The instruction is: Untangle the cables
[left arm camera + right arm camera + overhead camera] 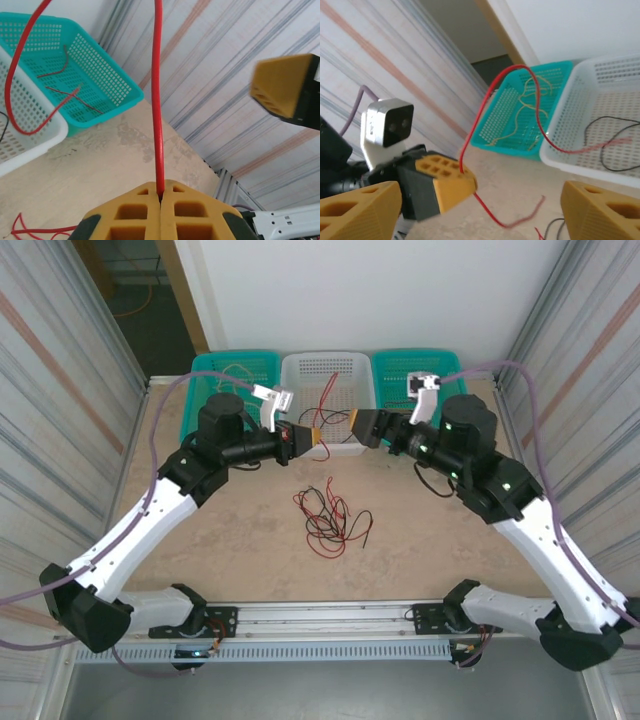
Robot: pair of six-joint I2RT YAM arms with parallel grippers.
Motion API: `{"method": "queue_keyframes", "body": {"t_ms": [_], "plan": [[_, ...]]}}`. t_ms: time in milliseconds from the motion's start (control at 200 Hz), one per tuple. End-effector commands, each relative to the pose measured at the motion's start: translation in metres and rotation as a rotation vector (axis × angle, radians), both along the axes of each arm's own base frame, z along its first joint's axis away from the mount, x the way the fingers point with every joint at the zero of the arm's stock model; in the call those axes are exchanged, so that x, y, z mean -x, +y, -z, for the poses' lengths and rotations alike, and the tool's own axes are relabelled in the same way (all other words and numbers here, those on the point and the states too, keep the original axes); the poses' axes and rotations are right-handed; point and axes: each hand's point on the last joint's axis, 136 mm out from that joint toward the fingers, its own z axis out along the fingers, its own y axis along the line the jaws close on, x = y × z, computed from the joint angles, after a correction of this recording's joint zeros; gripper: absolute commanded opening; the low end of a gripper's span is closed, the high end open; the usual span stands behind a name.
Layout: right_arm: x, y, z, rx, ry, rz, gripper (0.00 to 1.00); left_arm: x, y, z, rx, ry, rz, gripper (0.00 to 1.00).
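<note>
Table [230, 550] is boxed in by striped curtains on the left and right. An aluminium rail [330, 612] runs along the near edge. The far edge is taken up by three baskets in a row: left teal basket [210, 362], white basket [350, 375], right teal basket [390, 365].

The tangle of red and black cables [328, 518] lies mid-table. Bare tabletop is seen all around it, and it is well apart from the arm bases and the baskets.

Both arms are extended forward and angled inward, elbows out toward the curtains, wrists brought together just in front of the white basket's near rim. Left gripper [303, 438] and right gripper [366, 428] are faced toward each other, near but apart, both held above the table.

Left gripper is clamped on a red cable [158, 115]. In the left wrist view its pads are pressed together and the cable comes straight out of the seam. In the right wrist view the cable is arched up from the pinch, carried across in front of the left teal basket and dropped into the white basket. A short tail is hung below the pinch. Right gripper is released, pads [600, 215] spread wide.

Yellowish-tan cables [527, 107] are seen in the left teal basket, a black cable [607, 145] in the white basket, and thin red wires [70, 92] in the right teal basket.
</note>
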Motion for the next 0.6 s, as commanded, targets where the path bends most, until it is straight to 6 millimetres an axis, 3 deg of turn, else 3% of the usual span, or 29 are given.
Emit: {"method": "queue_keyframes", "body": {"t_ms": [0, 246, 496, 596], "plan": [[-0.013, 0.029, -0.001, -0.102, 0.056, -0.056, 0.76, 0.010, -0.004, -0.018, 0.050, -0.060, 0.044, 0.00], [-0.029, 0.057, 0.005, -0.113, 0.083, -0.100, 0.51, 0.009, -0.007, -0.010, 0.050, -0.050, 0.054, 0.00], [-0.039, 0.063, 0.017, -0.110, 0.110, -0.089, 0.44, 0.014, -0.011, -0.001, 0.050, -0.039, 0.093, 0.00], [-0.042, 0.066, 0.015, -0.120, 0.109, -0.097, 0.27, 0.015, -0.011, 0.001, 0.047, -0.039, 0.095, 0.00]]}}
